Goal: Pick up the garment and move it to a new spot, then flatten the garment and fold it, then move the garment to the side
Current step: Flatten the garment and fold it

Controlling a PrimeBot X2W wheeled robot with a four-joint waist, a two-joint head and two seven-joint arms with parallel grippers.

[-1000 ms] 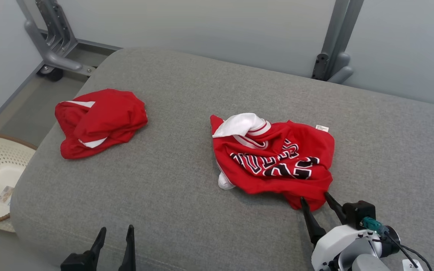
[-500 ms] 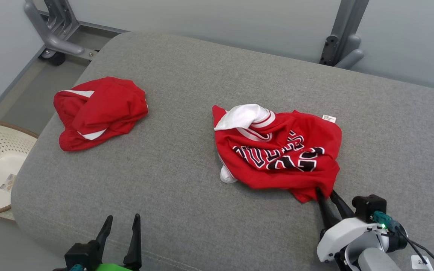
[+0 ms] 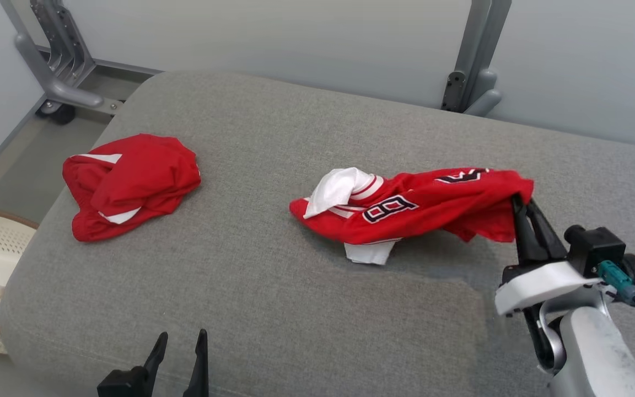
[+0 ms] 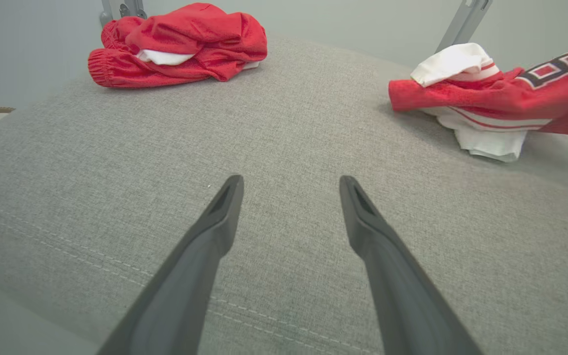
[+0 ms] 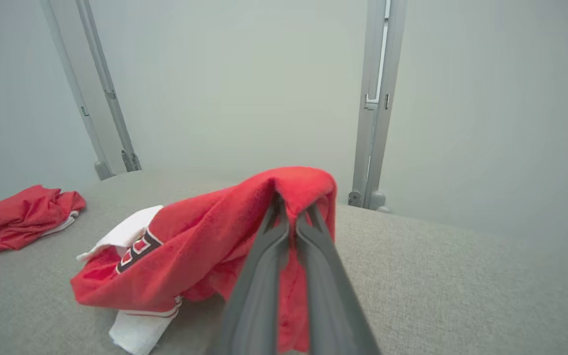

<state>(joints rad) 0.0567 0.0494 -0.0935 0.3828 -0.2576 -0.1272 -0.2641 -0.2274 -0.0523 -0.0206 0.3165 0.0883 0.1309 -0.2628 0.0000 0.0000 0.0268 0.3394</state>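
Gripping: right fingers (image 3: 517,220) closed on raised edge of jersey (image 3: 433,204), rest trailing on cushion (image 3: 273,286) | left fingers (image 4: 225,212) spread, open cushion ahead | shorts (image 3: 130,182) well beyond them, near cushion's edge

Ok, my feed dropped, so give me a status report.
Right gripper shut on jersey edge, one end lifted. Left gripper open, idle. Second red garment apart, nothing blocking.

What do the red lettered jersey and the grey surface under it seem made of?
Red lettered jersey: apparently a soft matte knit, perhaps polyester; it drapes limply from the shut right gripper. Grey surface: padded, in coarse matte woven upholstery cloth; weave and a stitched seam show.
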